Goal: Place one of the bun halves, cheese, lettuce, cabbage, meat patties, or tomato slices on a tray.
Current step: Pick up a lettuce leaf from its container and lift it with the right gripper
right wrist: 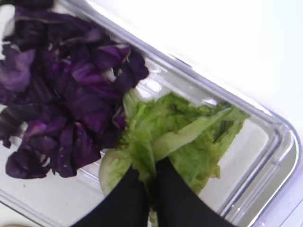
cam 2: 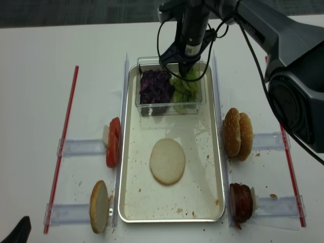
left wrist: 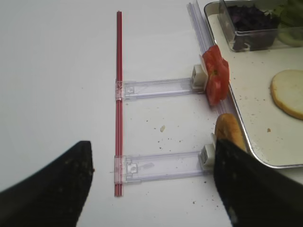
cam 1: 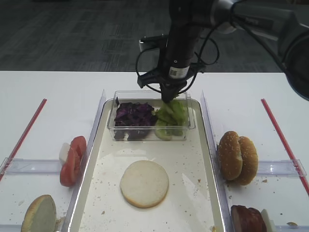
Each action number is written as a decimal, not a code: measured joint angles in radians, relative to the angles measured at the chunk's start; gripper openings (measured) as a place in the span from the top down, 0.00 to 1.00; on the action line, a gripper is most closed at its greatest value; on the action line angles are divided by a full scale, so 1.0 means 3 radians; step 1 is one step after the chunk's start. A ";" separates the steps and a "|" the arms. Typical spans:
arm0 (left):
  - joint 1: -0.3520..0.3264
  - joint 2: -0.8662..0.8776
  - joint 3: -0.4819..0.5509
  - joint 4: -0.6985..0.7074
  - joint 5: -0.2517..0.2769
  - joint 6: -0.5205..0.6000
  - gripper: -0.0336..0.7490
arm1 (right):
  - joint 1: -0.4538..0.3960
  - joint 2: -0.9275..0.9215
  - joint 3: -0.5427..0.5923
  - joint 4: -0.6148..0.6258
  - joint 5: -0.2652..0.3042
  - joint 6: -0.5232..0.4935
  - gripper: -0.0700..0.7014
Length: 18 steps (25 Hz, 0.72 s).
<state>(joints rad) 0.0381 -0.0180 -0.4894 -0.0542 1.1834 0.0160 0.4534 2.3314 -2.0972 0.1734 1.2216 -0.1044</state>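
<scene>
Black fingers point(right wrist: 147, 198) of your right gripper point(cam 1: 170, 98) fill the bottom of the right wrist view, pressed together on a leaf of the lettuce point(right wrist: 182, 139), which lies in the clear plastic tub point(cam 1: 150, 116) beside the cabbage point(right wrist: 61, 94). The tub sits at the far end of the tray point(cam 1: 211, 164).

You already have one pale bun half point(cam 1: 144, 183) lying cut face up on the tray floor, so by my reading one ingredient is placed. The lettuce is gripped but not yet lifted out of the tub; what remains for this piece is to raise it clear and set it down on the open floor, probably on or near that bun half.

Off the tray, the tomato slices point(cam 1: 72, 153) and another bun half point(cam 1: 39, 212) wait on the tabletop point(cam 1: 48, 96) to the left, and the seeded bun halves point(cam 1: 236, 157) and meat patties point(cam 1: 247, 218) to the right.

Your left gripper point(left wrist: 151, 189) hangs over the tabletop, well apart from the food, fingers spread and empty.

You will find a small white label point(cam 1: 178, 72) on the right arm; its print is too small to read. No other writing shows.
</scene>
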 joint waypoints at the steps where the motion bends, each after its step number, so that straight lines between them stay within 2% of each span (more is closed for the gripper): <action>1: 0.0000 0.0000 0.0000 0.0000 0.0000 0.0000 0.33 | 0.0000 0.0000 -0.0061 0.0000 0.0006 0.0035 0.84; 18: 0.0000 0.0000 0.0000 0.0000 0.0000 0.0000 0.33 | 0.0006 -0.0177 -0.0131 0.0307 0.0042 0.0186 0.84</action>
<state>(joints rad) 0.0381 -0.0180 -0.4894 -0.0542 1.1834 0.0160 0.4551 2.2785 -2.1366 0.2655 1.2342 -0.0485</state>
